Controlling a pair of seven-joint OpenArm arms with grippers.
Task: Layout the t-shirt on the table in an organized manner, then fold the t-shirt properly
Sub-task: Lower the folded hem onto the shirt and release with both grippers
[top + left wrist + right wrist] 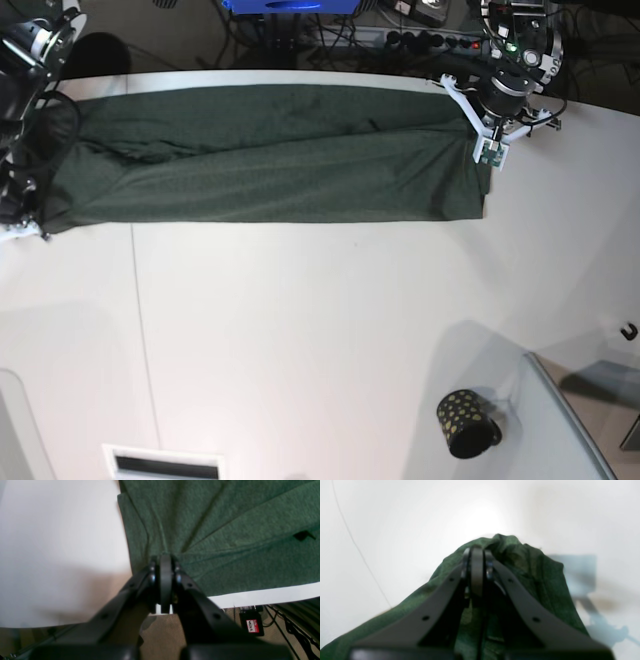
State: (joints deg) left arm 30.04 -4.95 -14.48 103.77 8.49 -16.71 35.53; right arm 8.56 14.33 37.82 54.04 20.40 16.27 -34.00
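While each claw is clamped on an end, left claw point(166, 562) and right claw point(477, 552) stretch the t-shirt point(270, 165) lengthwise across the tabletop's point(320, 330) far edge.

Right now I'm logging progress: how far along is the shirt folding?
Done: the t-shirt lies folded lengthwise into a long band along the table's far edge. In hand: the left gripper and right gripper each have jaws shut on one end. Left: folding the band crosswise into a compact stack.
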